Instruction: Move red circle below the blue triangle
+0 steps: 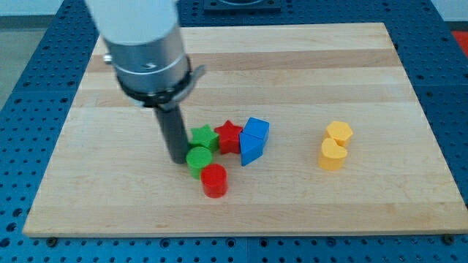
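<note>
The wooden board point(307, 197) is filling most of the view, lying on a blue perforated table point(22, 88), and the arm's pale body with its grey collar point(150, 62) is hanging over the board's top-left part. The dark rod is reaching down so that my tip point(178, 159) is sitting left of centre, touching or just beside the green circle point(198, 159) on its left; there is no claw on this rod, so nothing is spreading or pinching. The blue triangle point(251, 148) and blue cube point(257, 128) are sitting together near the centre, the red star point(229, 135) and green star point(204, 136) lining up to their left. The red circle point(214, 180) is resting toward the bottom edge, just under the green circle, down-left of the blue triangle. Well apart, toward the right edge, a yellow hexagon point(338, 132) and a yellow heart point(333, 154) are touching
</note>
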`<state>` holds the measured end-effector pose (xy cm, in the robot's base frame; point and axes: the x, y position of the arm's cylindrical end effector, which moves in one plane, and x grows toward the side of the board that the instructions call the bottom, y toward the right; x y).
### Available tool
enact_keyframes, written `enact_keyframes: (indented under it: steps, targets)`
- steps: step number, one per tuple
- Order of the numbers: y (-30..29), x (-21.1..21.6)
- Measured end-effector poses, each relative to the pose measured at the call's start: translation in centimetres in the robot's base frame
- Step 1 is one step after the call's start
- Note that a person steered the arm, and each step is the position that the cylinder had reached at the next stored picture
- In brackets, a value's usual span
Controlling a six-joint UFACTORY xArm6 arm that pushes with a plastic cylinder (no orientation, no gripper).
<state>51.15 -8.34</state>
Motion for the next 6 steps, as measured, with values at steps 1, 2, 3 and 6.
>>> enact_keyframes:
  steps: [1,2,3,6]
  targets:
    - [1.2,0.0]
    - [1.2,0.0]
    - [0.6,0.2]
    - [1.7,10.5]
